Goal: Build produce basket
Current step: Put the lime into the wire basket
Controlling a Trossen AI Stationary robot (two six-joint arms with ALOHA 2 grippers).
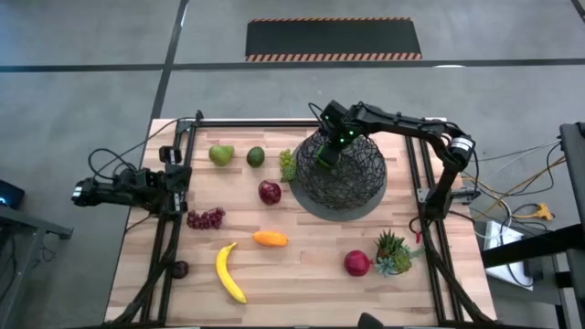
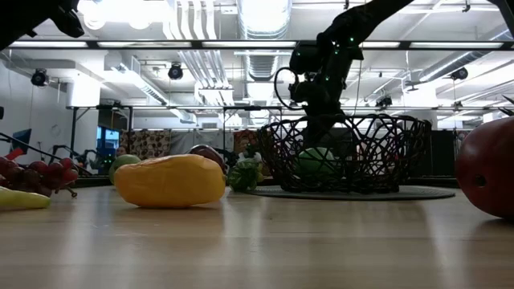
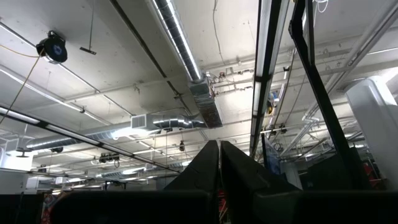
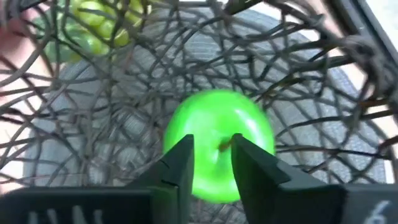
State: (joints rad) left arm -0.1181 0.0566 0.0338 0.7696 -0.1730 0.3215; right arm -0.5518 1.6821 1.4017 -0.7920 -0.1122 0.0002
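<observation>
The basket [image 1: 361, 208], a black wire bowl on a grey disc, stands at the table's far right. A green apple [image 4: 249, 124] lies on its bottom [image 2: 316, 163], stem side up. My right gripper [image 4: 212, 142] hangs inside the bowl just above the apple [image 2: 320, 132], slanting down. Its fingers are a little open, with nothing between them. My left gripper [image 3: 220, 149] is shut and empty at the table's left edge [image 1: 80, 194], pointing up at the ceiling.
Loose produce lies left of and in front of the basket: pear [image 1: 220, 155], lime [image 1: 255, 156], green grapes [image 1: 287, 164], red apple [image 1: 270, 192], purple grapes [image 1: 206, 218], orange piece [image 1: 270, 238], banana [image 1: 229, 272], second red apple [image 1: 356, 263]. A potted plant [image 1: 393, 253] stands near right.
</observation>
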